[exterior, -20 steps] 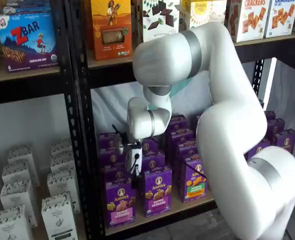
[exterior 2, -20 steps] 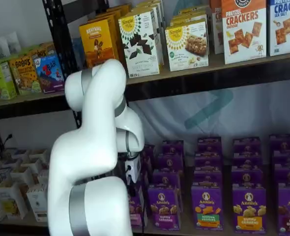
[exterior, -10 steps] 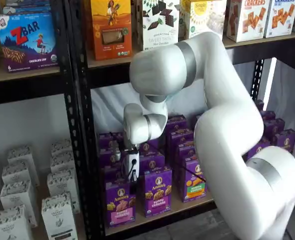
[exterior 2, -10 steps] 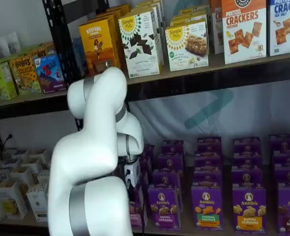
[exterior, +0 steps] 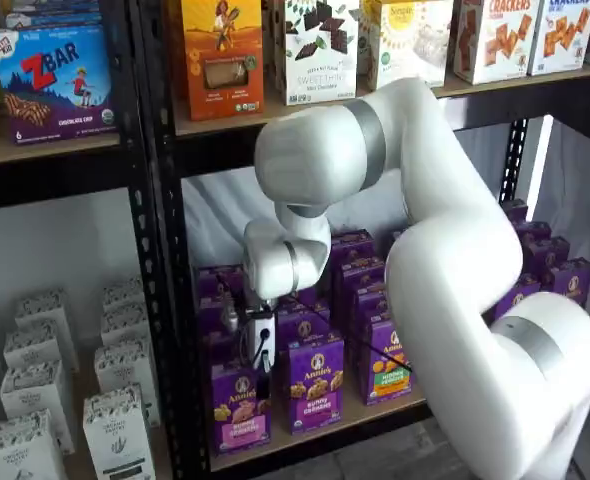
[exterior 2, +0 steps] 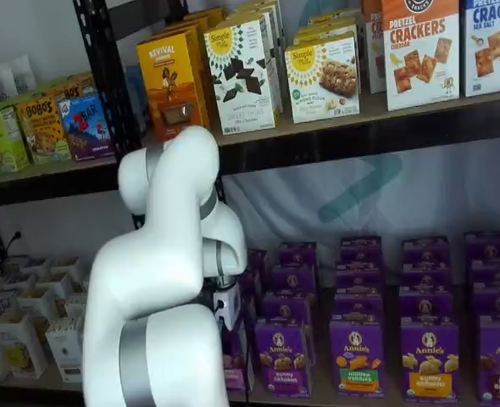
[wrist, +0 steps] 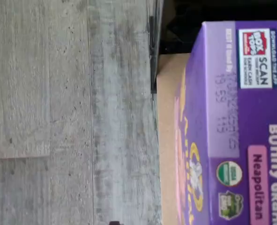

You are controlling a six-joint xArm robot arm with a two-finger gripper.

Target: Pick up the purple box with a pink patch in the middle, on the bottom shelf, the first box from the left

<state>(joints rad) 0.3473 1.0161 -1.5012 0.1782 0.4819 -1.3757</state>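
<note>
The purple box [exterior: 239, 408] with a pink panel stands at the front left of the bottom shelf [exterior: 320, 432]. My gripper [exterior: 261, 372] hangs straight over its top, its black fingers down at the box's upper edge. No gap shows between them from this side, but the jaws stand wide and hold nothing. The wrist view looks close down on the purple box [wrist: 232, 117], lid and pink "Neapolitan" strip showing, on the tan bottom shelf [wrist: 166, 140]. In a shelf view my own arm hides most of the purple box [exterior 2: 236, 360].
More purple cartons [exterior: 315, 385] stand right beside and behind the target, one with a green-and-orange panel [exterior: 386, 366]. A black upright [exterior: 170, 300] runs close on its left. White cartons [exterior: 115, 430] fill the neighbouring bay. Grey floor [wrist: 73, 117] lies below the shelf edge.
The arm has sunk and the gripper has come down toward the top of the front-left purple box. The box has not moved.
</note>
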